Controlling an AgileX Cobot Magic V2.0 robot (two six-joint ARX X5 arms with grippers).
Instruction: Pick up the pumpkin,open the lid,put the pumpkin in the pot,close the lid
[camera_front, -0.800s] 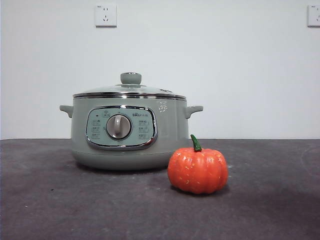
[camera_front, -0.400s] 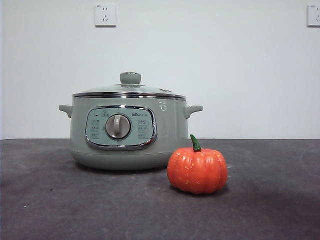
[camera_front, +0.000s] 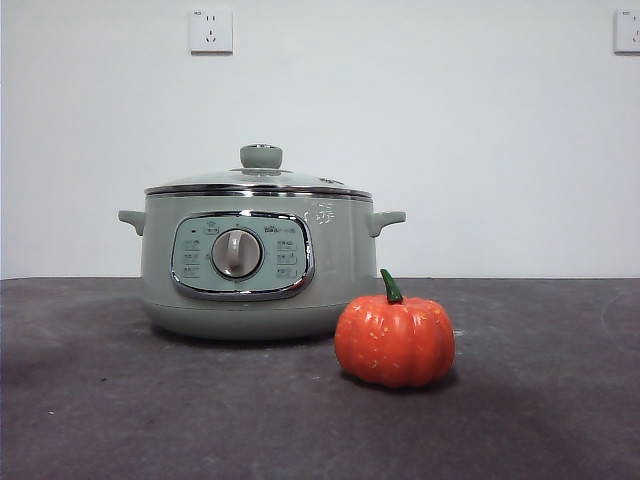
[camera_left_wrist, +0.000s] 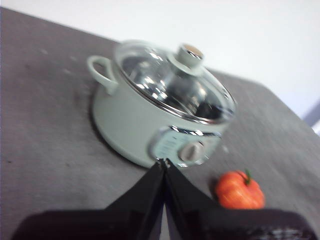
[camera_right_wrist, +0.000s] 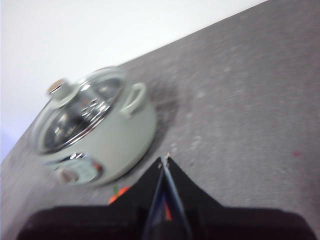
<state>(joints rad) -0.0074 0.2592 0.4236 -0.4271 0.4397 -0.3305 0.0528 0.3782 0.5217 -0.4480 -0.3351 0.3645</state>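
One pumpkin (camera_front: 394, 341), orange, speckled, green-stemmed, sat at the pot's (camera_front: 250, 262) 4 o'clock, just beside it. One lid (camera_front: 259, 178) stayed on. I saw left gripper (camera_left_wrist: 164, 163) and right gripper (camera_right_wrist: 164, 159) both pressed together, empty.

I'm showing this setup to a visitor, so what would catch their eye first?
The bright orange pumpkin stands out most, sitting on the dark table in front of the pot's right side. Behind it stands the sage-green pot, its glass lid on.
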